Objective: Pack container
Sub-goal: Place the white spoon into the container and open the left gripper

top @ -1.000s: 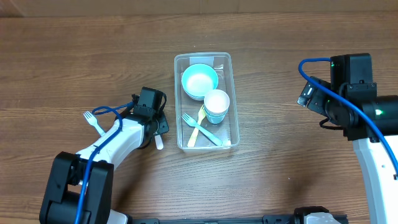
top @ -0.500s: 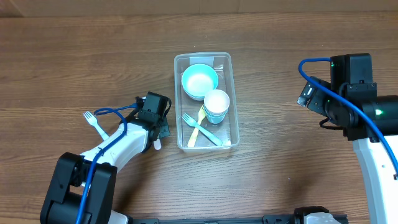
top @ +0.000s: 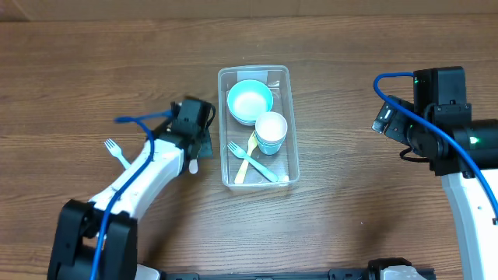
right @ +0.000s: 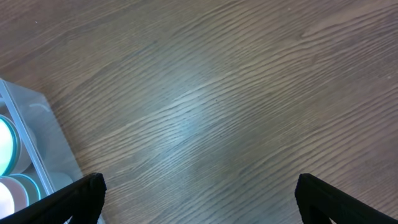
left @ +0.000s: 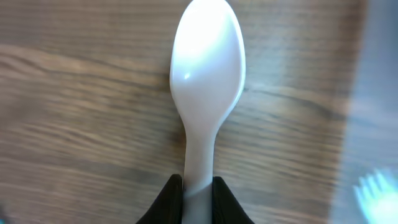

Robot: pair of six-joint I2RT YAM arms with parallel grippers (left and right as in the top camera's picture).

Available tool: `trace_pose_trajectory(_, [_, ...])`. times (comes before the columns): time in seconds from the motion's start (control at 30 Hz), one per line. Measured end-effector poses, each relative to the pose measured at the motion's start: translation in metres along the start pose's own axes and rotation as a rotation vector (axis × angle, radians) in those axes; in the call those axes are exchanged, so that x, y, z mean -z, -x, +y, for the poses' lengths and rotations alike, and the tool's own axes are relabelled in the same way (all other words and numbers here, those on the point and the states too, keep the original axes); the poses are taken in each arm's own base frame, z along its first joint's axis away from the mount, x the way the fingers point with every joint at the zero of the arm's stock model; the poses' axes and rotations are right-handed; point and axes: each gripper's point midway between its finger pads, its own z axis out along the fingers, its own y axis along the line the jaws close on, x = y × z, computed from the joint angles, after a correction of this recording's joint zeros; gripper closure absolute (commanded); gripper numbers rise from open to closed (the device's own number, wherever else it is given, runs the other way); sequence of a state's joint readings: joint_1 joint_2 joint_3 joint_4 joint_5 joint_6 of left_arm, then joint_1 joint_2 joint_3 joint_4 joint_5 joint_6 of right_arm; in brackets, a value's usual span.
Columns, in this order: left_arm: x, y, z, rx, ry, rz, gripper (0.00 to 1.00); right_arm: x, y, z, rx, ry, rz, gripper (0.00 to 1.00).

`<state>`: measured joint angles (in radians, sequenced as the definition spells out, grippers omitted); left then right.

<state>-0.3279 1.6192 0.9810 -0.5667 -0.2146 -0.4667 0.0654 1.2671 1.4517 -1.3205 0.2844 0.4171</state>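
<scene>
Two arms work at a wooden table (top: 350, 47), shown from above and from each wrist.

(a) The container (top: 257, 74), a clear rectangular tub with rounded corners, stands at the middle of the table, its long axis running away from the robot. Inside, a light-blue bowl (top: 249, 101) fills the far end. A pastel cup (top: 271, 132) stands just beside the bowl, toward the right wall. A yellow fork (top: 252, 142) and a blue fork (top: 264, 171) lie crossed at the near end.

(b) The left gripper (top: 194, 154) sits just left of the container's left wall, jaws pinched narrow on the handle of a white spoon (left: 206, 74). In the left wrist view the dark fingertips (left: 169, 200) clamp the handle from either side and the spoon's bowl points away from the camera. Whether the spoon touches the table cannot be told. The container wall shows as a pale blurred band along the right edge of that view.

(c) A pale fork (top: 117, 152) lies on the table well to the left of the container, beside the left arm.

(d) The right gripper (right: 199, 186) is held over bare wood well to the right of the container, jaws spread wide and holding nothing; one corner of the container appears at the left edge of its wrist view
</scene>
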Motion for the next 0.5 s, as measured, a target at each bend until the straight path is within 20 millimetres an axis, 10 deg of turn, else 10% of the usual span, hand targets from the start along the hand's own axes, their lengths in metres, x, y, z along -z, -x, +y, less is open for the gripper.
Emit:
trace_pose_trajectory(0.23, [0.091, 0.054, -0.028, 0.013, -0.155, -0.137, 0.87, 0.0, 0.0, 0.0, 0.001, 0.0, 0.0, 0.0])
trace_pose_trajectory(0.5, [0.134, 0.008, -0.112, -0.072, -0.385, -0.089, 0.81, 0.0, 0.0, 0.0, 0.0, 0.0, -0.001, 0.0])
